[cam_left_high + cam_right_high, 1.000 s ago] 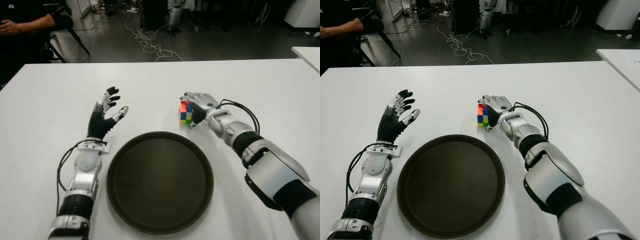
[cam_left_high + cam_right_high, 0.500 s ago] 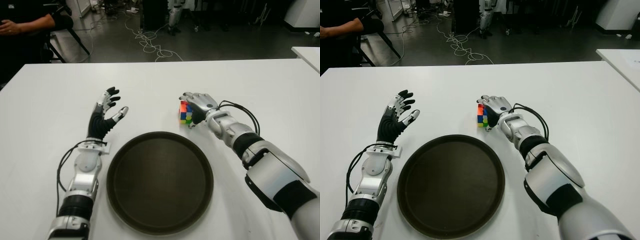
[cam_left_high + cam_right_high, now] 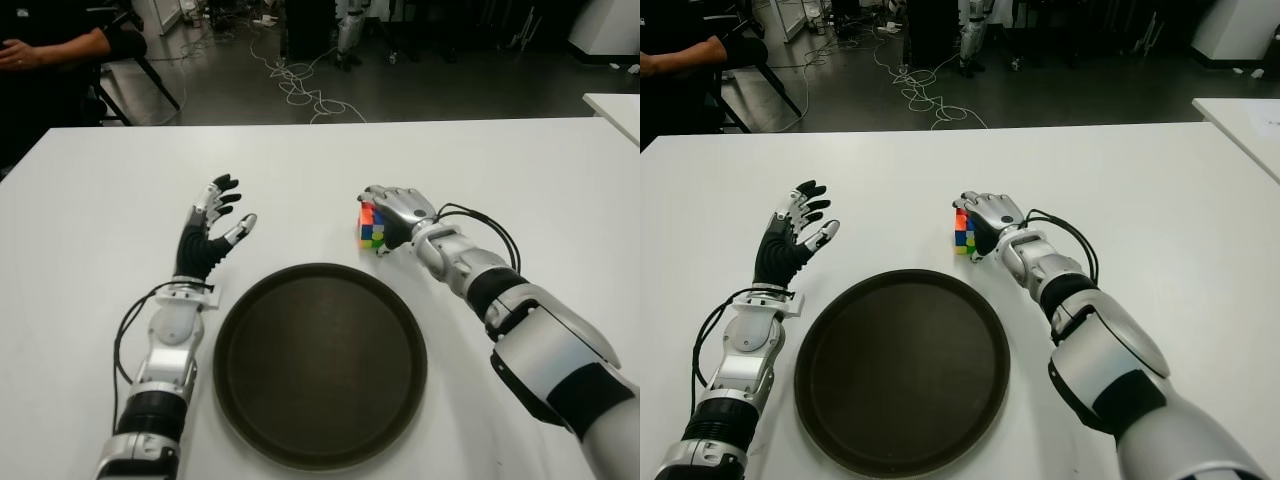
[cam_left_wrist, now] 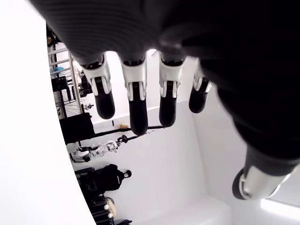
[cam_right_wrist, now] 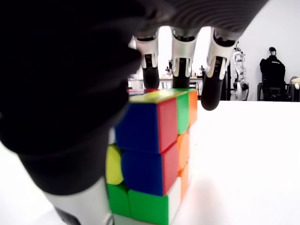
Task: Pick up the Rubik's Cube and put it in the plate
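Beyond our white table [image 3: 90, 200] we see a dark grey floor [image 3: 230, 90], tangled white cables [image 3: 305, 85], and perhaps black chair legs [image 3: 150, 75].

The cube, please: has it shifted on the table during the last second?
No. The cube sits at the same spot just beyond the plate's far rim, with the right hand around it.

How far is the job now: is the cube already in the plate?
Not yet. The plate holds nothing. The right hand is against the Rubik's Cube, which sits on the table beyond the plate, fingers over it but not closed. The left hand is open. Grasping, lifting and placing remain.
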`<state>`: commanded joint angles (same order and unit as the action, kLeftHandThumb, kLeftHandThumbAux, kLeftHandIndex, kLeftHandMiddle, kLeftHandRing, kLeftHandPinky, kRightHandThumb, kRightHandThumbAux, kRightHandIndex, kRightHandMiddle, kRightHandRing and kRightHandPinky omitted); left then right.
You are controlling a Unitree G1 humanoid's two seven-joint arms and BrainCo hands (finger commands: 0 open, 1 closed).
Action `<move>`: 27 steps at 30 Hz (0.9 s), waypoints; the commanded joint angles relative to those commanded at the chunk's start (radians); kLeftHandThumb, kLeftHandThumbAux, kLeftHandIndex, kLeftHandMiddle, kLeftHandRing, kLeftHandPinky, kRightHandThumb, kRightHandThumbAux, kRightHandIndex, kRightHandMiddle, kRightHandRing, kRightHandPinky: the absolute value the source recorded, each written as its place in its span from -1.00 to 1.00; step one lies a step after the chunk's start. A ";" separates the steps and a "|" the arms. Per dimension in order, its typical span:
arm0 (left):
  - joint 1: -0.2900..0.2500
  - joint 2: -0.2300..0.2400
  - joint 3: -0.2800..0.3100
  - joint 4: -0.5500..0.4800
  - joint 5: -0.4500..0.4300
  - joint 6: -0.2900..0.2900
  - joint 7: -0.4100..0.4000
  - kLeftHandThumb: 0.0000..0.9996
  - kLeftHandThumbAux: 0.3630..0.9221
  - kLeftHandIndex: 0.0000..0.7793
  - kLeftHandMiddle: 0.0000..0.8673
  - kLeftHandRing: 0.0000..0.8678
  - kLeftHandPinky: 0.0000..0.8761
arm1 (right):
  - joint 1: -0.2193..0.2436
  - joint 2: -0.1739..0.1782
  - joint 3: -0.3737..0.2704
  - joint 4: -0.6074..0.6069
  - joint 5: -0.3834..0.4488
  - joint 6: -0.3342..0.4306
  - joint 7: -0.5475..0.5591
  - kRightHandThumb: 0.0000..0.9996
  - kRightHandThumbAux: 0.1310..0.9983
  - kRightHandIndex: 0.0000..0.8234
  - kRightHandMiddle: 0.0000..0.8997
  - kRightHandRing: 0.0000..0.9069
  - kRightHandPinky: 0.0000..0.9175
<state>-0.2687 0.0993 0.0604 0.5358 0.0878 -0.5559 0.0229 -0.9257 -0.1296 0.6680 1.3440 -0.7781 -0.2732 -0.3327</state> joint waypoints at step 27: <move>0.009 -0.002 -0.007 -0.027 0.004 0.019 0.002 -0.92 -0.14 -0.71 -0.62 -0.62 -0.66 | 0.002 -0.011 -0.049 -0.007 0.015 -0.039 -0.068 0.18 0.45 -0.05 -0.02 0.05 0.08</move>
<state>-0.2592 0.0969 0.0536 0.5087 0.0922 -0.5365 0.0251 -0.9234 -0.1403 0.6185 1.3373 -0.7632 -0.3122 -0.4002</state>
